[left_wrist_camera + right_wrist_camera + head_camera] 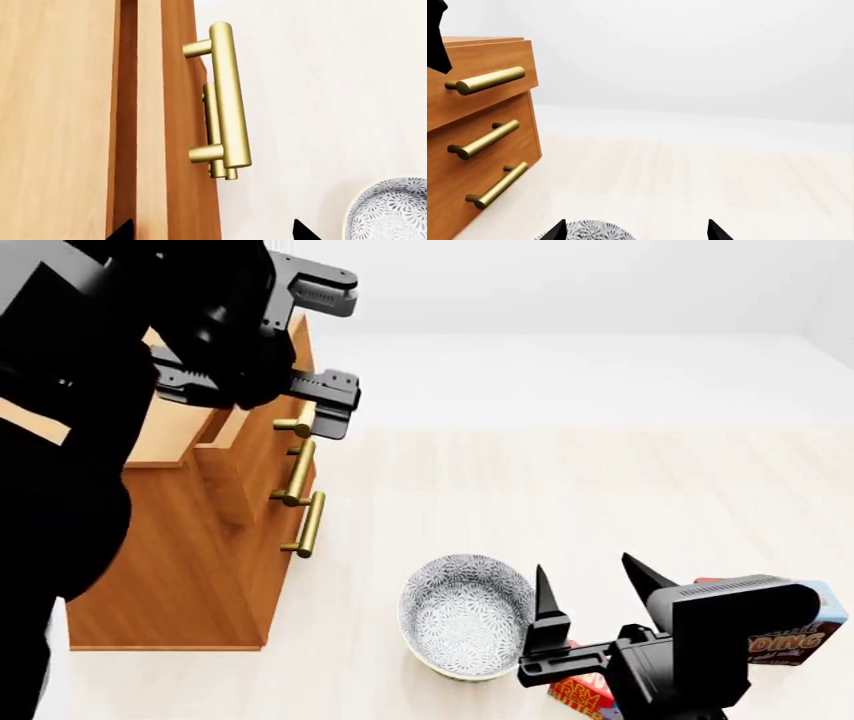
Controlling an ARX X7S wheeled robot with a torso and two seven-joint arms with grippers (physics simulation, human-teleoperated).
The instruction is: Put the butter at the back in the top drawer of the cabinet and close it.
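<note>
Brass bar handle (229, 95) of the light-brown wooden top drawer (177, 125), slightly pulled out, is filling the left wrist view; the left gripper (324, 350) is hanging spread above it and risking missing it. Beside the patterned bowl (463, 613), the released right gripper (587, 585) is covering the red-and-orange butter box (578, 696), risking knocking it.

Patterned bowl (465, 615), pudding box (797, 636)

Your renders are bright, evenly lit, sharp throughout, no blur or edge distortion. Shadows faint and soft. Mild sheen along the brass handle (227, 95); black arm (80, 440) at upper left reads featureless.
</note>
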